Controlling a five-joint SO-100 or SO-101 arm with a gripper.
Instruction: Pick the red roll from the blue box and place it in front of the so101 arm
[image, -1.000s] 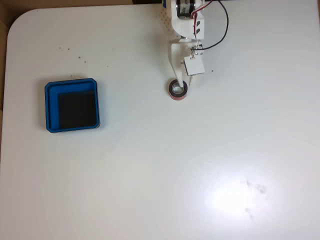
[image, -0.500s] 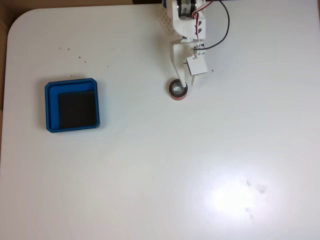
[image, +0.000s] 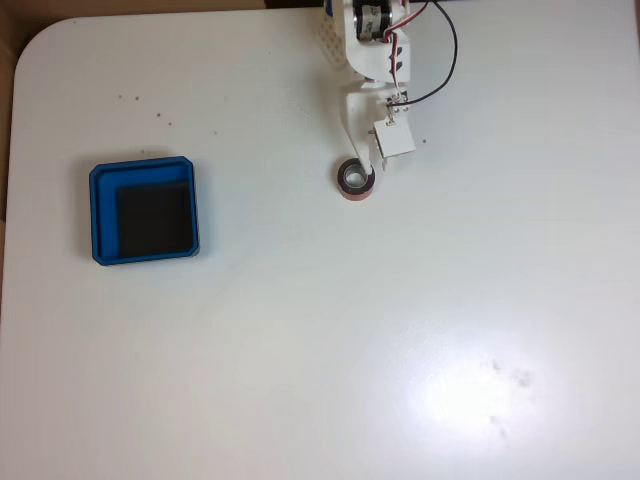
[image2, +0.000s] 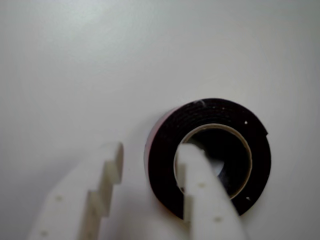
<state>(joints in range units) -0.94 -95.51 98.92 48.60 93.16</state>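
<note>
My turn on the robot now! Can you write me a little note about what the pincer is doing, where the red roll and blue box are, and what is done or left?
Pincer: slightly open, holding nothing. In the wrist view one finger hangs over the hole of the red roll; the other is outside its wall.
Red roll: lying flat on the white table, just below the so101 arm in the fixed view.
Blue box: far to the left in the fixed view, nothing in it.
Done: pincer is in place around the roll's wall.
Left: probably close the pincer on the roll's wall and lift it.
</note>
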